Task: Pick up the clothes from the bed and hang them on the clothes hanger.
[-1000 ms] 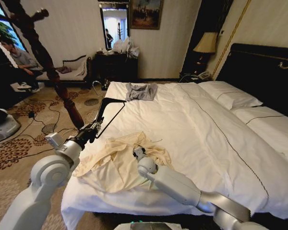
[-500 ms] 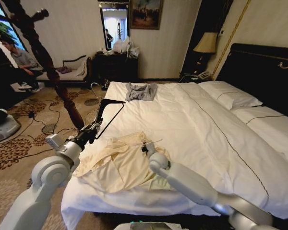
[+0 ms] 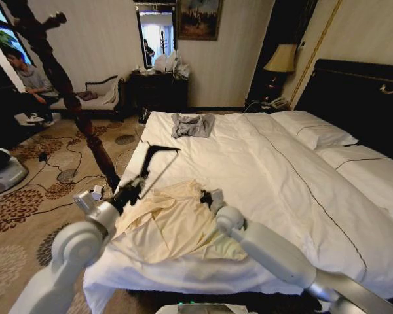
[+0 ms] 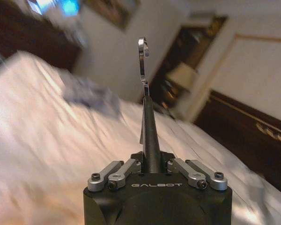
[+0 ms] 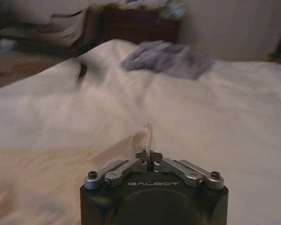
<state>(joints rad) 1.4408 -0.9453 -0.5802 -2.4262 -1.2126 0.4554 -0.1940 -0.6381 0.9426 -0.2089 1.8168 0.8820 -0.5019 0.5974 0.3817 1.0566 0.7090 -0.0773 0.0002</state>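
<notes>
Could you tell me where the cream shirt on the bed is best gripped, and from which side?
Grip the cream shirt at its collar edge, the top end nearest the grey garment. That edge rises in a small fold, and the right gripper is shut on it, reaching over the body. The left gripper holds the hanger alongside.

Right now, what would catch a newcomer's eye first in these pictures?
The cream-yellow shirt lies crumpled at the near left corner of the white bed, with the right pincer shut on a pinch of its fabric. Just left of it, the left pincer holds the black hanger up over the bed's edge.
</notes>
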